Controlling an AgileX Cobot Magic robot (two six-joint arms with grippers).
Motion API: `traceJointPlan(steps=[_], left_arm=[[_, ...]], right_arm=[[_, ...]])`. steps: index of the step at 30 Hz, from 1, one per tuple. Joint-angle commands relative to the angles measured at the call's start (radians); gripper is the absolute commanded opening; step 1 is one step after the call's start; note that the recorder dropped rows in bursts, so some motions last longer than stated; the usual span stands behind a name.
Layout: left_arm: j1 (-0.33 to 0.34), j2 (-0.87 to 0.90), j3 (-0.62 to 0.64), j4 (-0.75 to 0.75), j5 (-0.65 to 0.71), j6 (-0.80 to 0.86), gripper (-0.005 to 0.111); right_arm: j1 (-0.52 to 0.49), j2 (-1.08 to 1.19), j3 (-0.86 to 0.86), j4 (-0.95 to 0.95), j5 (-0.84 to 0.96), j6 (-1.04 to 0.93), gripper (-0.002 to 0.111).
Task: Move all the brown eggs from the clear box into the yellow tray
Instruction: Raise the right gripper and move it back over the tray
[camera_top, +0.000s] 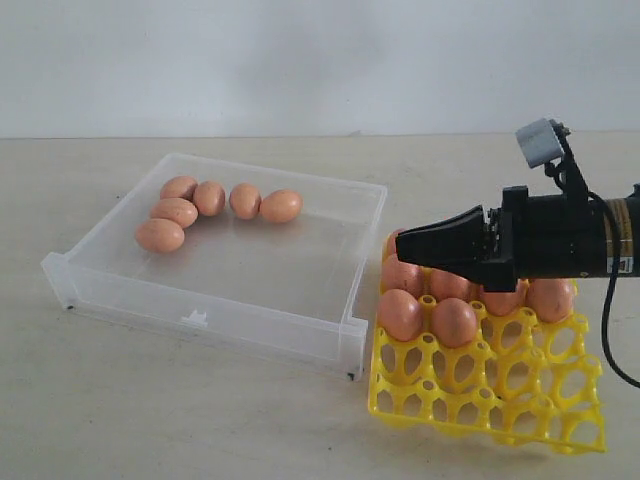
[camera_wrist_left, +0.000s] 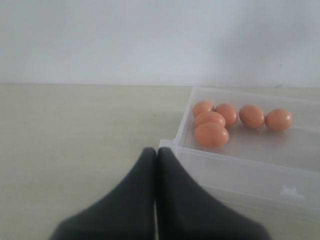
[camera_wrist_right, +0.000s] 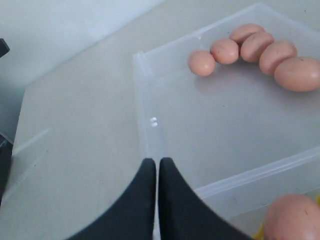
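Pale desk (camera_top: 180, 420), blank wall (camera_top: 300, 60). The right hand (camera_top: 403, 242), pressed together and seemingly empty, hovers over the yellow tray (camera_top: 500, 405). Six brown eggs (camera_top: 244, 200) lie ahead in the clear box (camera_top: 240, 305). Probably fragile, slippery: pinch gently mid-shell.

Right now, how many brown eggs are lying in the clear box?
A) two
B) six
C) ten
B: six brown eggs sit bunched together in the far part of the clear box, and the left wrist view shows the same six.
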Motion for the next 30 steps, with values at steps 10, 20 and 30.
traceJointPlan(steps=[10, 20, 30], left_arm=[[-0.004, -0.003, -0.003, -0.005, 0.000, 0.001, -0.004], [-0.004, -0.003, -0.003, -0.005, 0.000, 0.001, -0.004], [-0.004, -0.003, -0.003, -0.005, 0.000, 0.001, -0.004]], right_arm=[[0.055, -0.158, -0.004, 0.213, -0.021, -0.015, 0.000], [0.465, -0.270, -0.191, 0.403, 0.767, -0.070, 0.000], [0.710, -0.039, -0.583, 0.396, 1.273, -0.090, 0.000]])
